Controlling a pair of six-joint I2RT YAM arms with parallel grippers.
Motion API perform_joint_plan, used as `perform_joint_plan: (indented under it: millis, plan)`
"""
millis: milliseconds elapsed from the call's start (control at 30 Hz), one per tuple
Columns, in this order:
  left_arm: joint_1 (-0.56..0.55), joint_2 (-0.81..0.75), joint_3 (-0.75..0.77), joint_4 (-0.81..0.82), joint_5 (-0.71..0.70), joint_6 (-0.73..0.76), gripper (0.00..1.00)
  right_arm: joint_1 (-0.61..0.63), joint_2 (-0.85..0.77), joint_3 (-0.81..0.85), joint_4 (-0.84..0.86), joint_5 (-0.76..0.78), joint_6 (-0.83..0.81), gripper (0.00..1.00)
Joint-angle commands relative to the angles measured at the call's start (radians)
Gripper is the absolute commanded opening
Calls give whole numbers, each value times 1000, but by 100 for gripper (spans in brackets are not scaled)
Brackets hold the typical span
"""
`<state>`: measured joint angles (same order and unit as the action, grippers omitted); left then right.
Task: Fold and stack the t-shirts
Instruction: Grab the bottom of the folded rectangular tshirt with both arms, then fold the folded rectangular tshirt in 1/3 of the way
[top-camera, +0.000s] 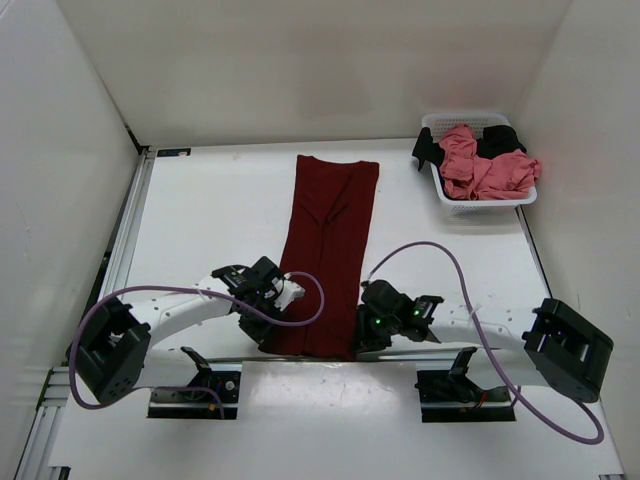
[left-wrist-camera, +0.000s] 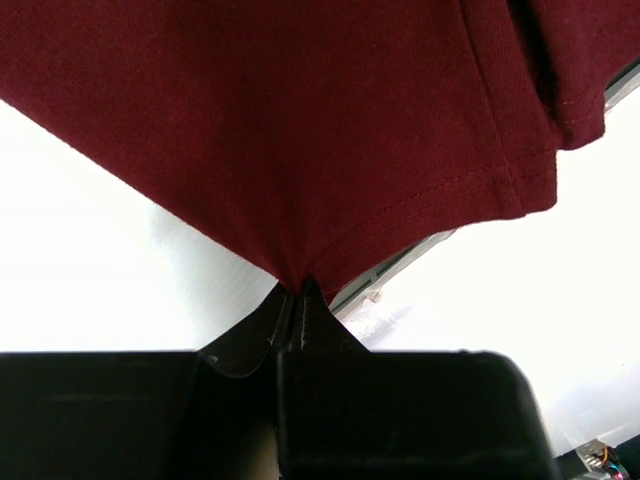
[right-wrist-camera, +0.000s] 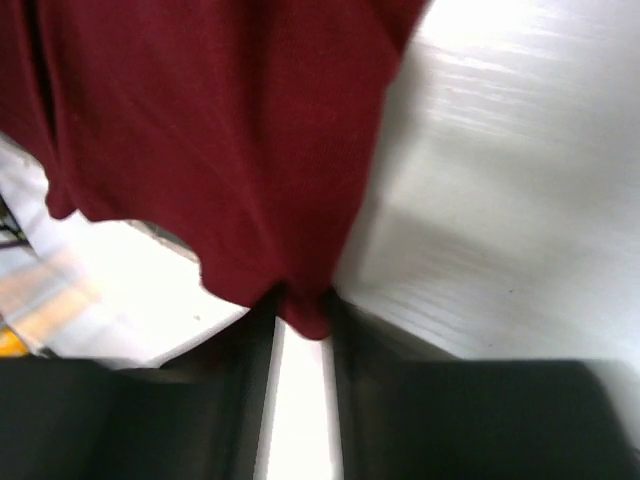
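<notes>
The dark maroon t-shirt (top-camera: 330, 250) lies as a long narrow strip down the middle of the table, its near hem at the front edge. My left gripper (top-camera: 268, 333) is at its near left corner, shut on the cloth (left-wrist-camera: 300, 150) right at the fingertips (left-wrist-camera: 300, 288). My right gripper (top-camera: 360, 338) is at the near right corner; a bunched corner of the maroon cloth (right-wrist-camera: 230, 150) sits between its fingertips (right-wrist-camera: 303, 312), with a narrow gap behind. The salmon pink t-shirt (top-camera: 482, 168) and the black t-shirt (top-camera: 500, 138) lie crumpled in the basket.
The white perforated basket (top-camera: 480, 207) stands at the back right corner of the table. White walls close in the left, back and right sides. A metal rail (left-wrist-camera: 400, 265) runs along the table's near edge under the hem.
</notes>
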<state>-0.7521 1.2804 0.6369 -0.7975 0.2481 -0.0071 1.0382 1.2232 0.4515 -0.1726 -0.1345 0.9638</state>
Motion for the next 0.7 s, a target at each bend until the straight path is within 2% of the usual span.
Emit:
perform_joint_plan:
  millis: [0, 33, 167, 233, 333, 500, 667]
  plan:
    - [-7, -30, 41, -20, -4, 7, 10, 5, 9, -17, 16, -8, 4, 18]
    - [-7, -30, 41, -20, -4, 7, 10, 5, 9, -5, 16, -8, 4, 13]
    - [-7, -30, 108, -71, -16, 7, 10, 5, -33, 76, -39, 24, 4, 6]
    - [-7, -9, 176, -116, -33, 7, 10, 5, -42, 163, -115, 39, -8, 4]
    - [51, 39, 272, -163, -52, 7, 10, -4, -31, 266, -209, 65, -43, 3]
    - [166, 158, 432, -221, -87, 7, 10, -150, -19, 378, -263, 56, -103, 0]
    - [278, 330, 687, -232, -151, 7, 10, -329, 106, 565, -313, -17, -226, 0]
